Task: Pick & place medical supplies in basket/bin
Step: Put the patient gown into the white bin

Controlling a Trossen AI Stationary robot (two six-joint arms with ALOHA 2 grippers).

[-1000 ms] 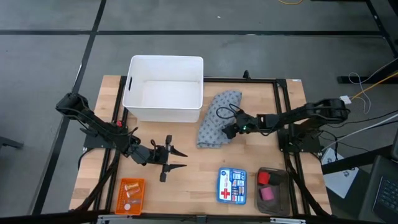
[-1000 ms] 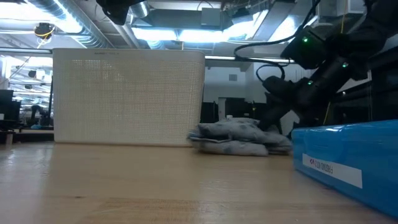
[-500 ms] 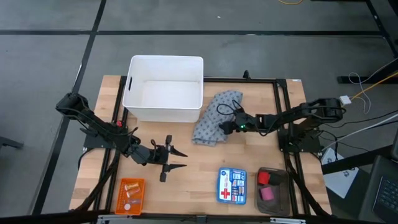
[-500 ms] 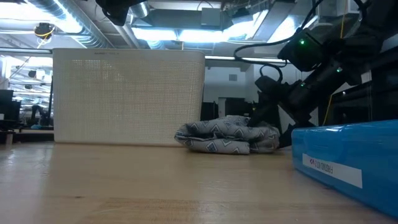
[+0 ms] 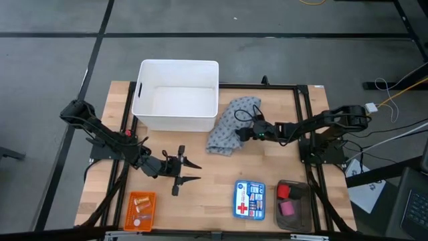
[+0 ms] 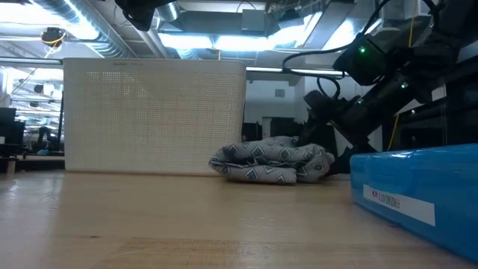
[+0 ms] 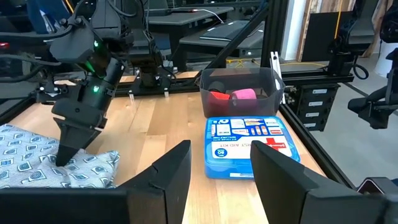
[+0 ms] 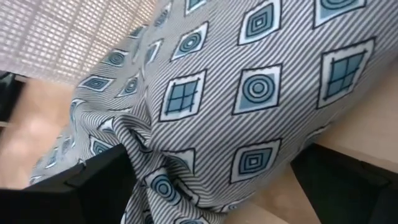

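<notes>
Beside the empty white bin (image 5: 176, 104), right gripper (image 5: 245, 132) rests open on the patterned cloth (image 5: 229, 125); left gripper (image 5: 187, 171) waits, fingers apart. Vials (image 5: 140, 207), cylinders (image 5: 285, 199) remain unplaced.

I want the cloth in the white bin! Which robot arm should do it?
The right one, probably. Its hand is already on the cloth, beside the white bin. The left hand sits open, farther away.
</notes>
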